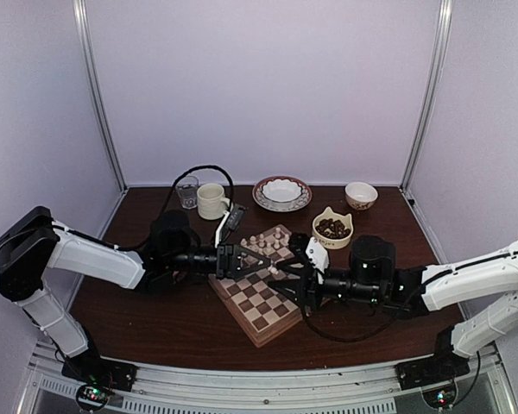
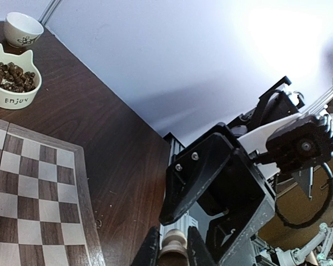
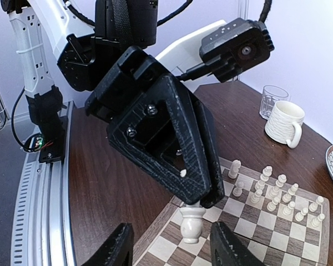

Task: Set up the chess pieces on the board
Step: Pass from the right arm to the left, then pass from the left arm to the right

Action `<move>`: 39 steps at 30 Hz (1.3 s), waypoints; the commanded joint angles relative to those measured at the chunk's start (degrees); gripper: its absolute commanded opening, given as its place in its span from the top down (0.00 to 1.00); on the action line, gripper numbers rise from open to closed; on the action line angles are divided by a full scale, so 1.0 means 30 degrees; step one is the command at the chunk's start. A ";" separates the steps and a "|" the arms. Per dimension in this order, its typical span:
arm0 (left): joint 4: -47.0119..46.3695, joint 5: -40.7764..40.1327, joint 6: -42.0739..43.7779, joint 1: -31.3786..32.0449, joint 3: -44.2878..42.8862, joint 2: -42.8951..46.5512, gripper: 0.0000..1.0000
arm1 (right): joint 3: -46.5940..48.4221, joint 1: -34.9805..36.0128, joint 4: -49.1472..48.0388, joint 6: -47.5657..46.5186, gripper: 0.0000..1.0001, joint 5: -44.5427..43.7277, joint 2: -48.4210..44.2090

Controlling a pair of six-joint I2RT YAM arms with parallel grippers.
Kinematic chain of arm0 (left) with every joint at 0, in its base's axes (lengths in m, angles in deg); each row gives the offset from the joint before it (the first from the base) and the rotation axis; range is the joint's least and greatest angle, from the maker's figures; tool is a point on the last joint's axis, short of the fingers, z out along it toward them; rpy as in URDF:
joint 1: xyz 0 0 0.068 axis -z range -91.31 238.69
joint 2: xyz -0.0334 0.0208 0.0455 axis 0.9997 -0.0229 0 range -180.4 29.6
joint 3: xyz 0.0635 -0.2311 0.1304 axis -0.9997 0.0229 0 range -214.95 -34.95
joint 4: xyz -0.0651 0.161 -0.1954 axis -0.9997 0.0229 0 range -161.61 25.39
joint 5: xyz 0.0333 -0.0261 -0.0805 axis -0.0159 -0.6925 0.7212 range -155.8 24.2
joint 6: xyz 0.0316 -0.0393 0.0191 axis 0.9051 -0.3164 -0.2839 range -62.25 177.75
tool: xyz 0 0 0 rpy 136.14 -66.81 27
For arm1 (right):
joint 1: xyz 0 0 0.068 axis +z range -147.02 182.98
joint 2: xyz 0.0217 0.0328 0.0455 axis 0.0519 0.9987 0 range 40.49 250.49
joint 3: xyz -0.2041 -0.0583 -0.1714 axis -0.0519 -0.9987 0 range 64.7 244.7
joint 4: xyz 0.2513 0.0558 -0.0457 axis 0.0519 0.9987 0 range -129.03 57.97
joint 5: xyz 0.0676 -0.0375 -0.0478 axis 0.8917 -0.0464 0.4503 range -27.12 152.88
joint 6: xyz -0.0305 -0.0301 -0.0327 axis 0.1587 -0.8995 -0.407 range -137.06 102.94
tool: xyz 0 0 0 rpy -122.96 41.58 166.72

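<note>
While the left gripper (image 2: 175, 249) pinches one pale chessman (image 3: 191, 224) above the board (image 3: 238, 227), the right gripper (image 3: 172, 249) stands parted either side (not touching it). Item: placement. You should lower it upright, base flat, centred on its square, clear of the placed chessmen (image 3: 272, 191).

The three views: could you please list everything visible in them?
board: one, tan and dark brown checks, table centre
chess pieces: many, cream, board's far corner
cat-eared bowl: one, white, past the board's far-right edge, holding dark bits
mug: one, cream, back left
glass: one, clear, beside the mug
plate: one, white, brown rim, back centre
small bowl: one, white, back right
table: one, dark brown
left gripper: black, shut on a chess piece over the board
right gripper: black, open, straddling that piece
</note>
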State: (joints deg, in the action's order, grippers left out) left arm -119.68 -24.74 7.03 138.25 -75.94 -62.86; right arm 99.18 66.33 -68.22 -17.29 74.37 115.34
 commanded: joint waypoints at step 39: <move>-0.4699 0.0088 -0.0333 -0.0114 0.1360 0.0697 0.92 | -0.0469 -0.2484 -0.8260 0.9858 0.63 0.6639 0.2893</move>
State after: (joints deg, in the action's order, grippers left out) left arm -129.96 -24.61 4.98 138.23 -72.53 -62.58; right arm 96.99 59.07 -91.94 11.67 92.90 122.64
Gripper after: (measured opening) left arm 0.146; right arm 0.377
